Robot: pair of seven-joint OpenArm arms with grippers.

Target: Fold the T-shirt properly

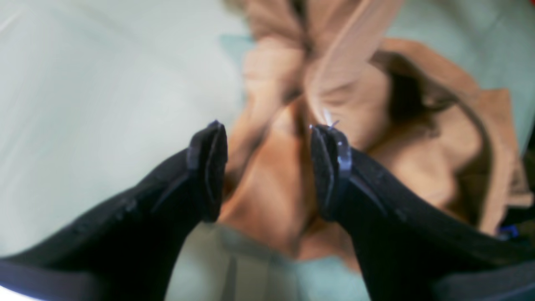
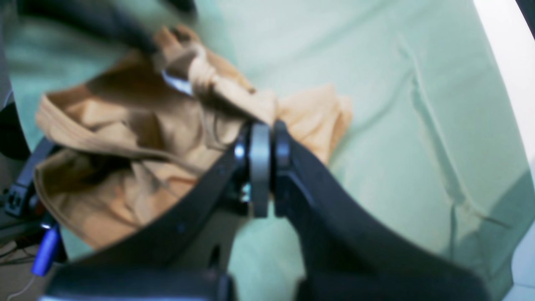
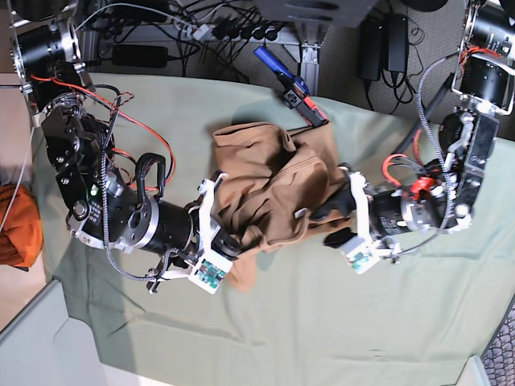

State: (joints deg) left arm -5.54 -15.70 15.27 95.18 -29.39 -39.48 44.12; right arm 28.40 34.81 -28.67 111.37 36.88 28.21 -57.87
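Worktop [image 3: 338, 322] covered by a wrinkled sage-green cloth [image 2: 376, 83]. Beyond its far edge: dark floor with cables and a power strip [image 3: 201, 28]. Orange bundle [image 3: 18, 225] sits at the left edge, well apart from the rest.

Both arms reach in toward the middle, slanting down, wrists pointing at each other. Right arm comes from the left side of the base view, left arm from the right side.

T-shirt [image 3: 273, 189], tan, lies bunched and crumpled mid-worktop between the two arms.

Right jaws [image 2: 267, 125]: closed tight, pinching a twisted fold of the shirt at its near-left edge; cloth stretches away from the tips in the wrist view.

Left jaws [image 1: 267, 133]: about half open, hovering at the shirt's right edge, fabric visible in the gap below; contact cannot be told, the view is blurred.
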